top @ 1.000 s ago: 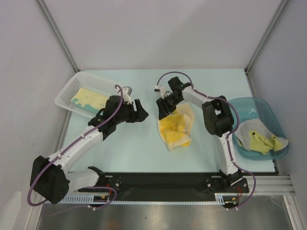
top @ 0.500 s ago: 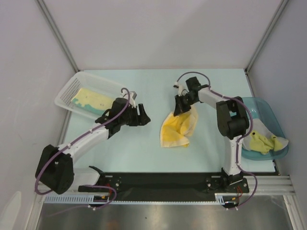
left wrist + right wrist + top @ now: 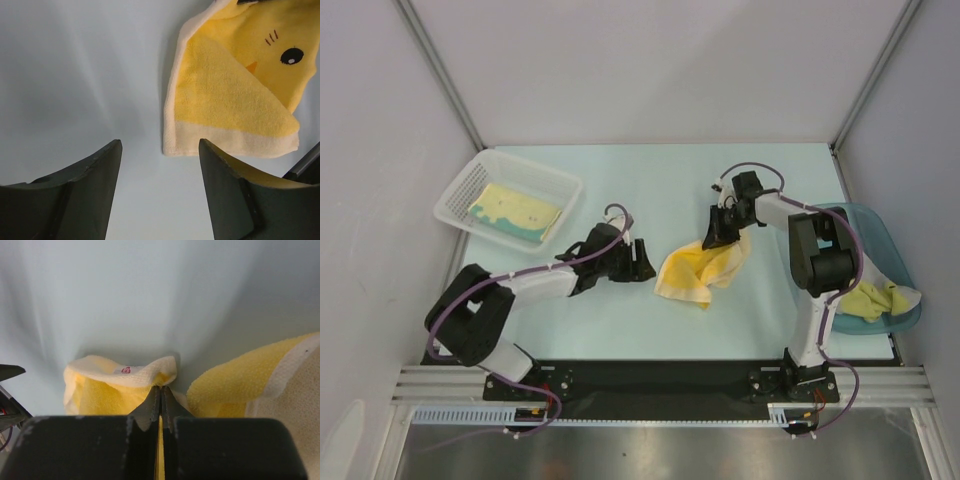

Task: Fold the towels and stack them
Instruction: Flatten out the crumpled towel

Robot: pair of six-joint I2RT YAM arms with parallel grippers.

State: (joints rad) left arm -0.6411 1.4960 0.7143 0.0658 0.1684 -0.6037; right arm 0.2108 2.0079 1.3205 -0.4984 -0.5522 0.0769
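Pinching an edge of the chick towel (image 3: 695,268) in closed right fingers (image 3: 160,394), left fingers (image 3: 642,260) spread open nearby, empty.

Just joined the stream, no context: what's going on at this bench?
The right end effector is shut on an edge of the yellow chick towel, which lies bunched on the table. The left end effector is open just short of the towel, not touching it. One folded towel lies in the white basket; crumpled towels sit in the blue tub.
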